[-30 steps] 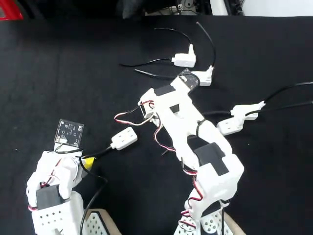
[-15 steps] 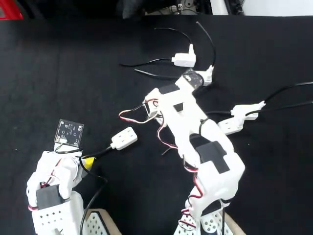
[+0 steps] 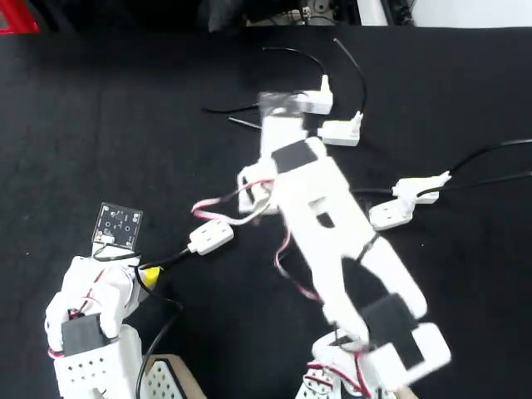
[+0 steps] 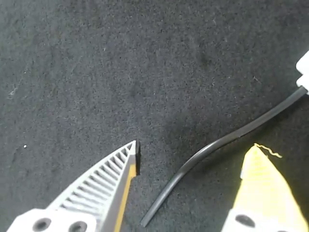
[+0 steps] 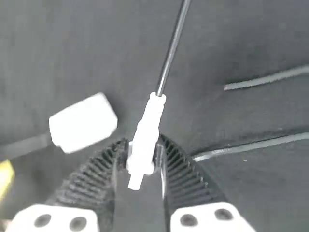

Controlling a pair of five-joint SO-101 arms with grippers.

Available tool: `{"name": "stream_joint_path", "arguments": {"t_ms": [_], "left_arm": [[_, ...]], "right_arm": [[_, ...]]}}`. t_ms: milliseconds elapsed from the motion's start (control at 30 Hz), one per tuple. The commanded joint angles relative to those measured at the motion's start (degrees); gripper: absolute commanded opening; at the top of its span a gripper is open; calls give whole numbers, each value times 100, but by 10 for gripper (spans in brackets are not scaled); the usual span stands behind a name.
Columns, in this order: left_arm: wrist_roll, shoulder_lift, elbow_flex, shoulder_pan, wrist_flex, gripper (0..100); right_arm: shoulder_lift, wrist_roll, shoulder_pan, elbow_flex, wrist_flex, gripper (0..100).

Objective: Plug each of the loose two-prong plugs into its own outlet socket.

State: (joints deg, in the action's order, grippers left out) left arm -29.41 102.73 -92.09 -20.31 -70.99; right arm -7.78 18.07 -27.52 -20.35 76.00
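Right gripper clamped on a plug, left gripper wide over a cable.

My right gripper (image 5: 143, 145) has its black ribbed fingers (image 5: 186, 179) pinched on the slim white two-prong plug (image 5: 147, 123), whose thin black cord (image 5: 171, 43) runs straight away from me. A white outlet socket lies just beside it on the black felt table (image 5: 58, 43). My left gripper (image 4: 193, 147) stands wide, one grey finger and one yellow, holding nothing, with a black cable (image 4: 222, 140) lying between the tips. From above, that cable leads to the white outlet socket (image 3: 210, 235) near my left arm, well apart from the far plugs. At the right a second white socket (image 3: 391, 214) touches another white plug (image 3: 420, 187).
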Motion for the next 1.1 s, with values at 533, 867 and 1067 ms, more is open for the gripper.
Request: {"name": "stream_joint_path", "arguments": {"t_ms": [533,867,1067], "left_arm": [[-44,26,31,92,-44,336],[-44,26,31,92,-44,336],[-44,26,31,84,-44,336]], "right_arm": [[954,-6382,571,-75,-211,12],[3327,-5134,941,1912,-290,12],[3495,-5125,607,2352,316,87]]}}
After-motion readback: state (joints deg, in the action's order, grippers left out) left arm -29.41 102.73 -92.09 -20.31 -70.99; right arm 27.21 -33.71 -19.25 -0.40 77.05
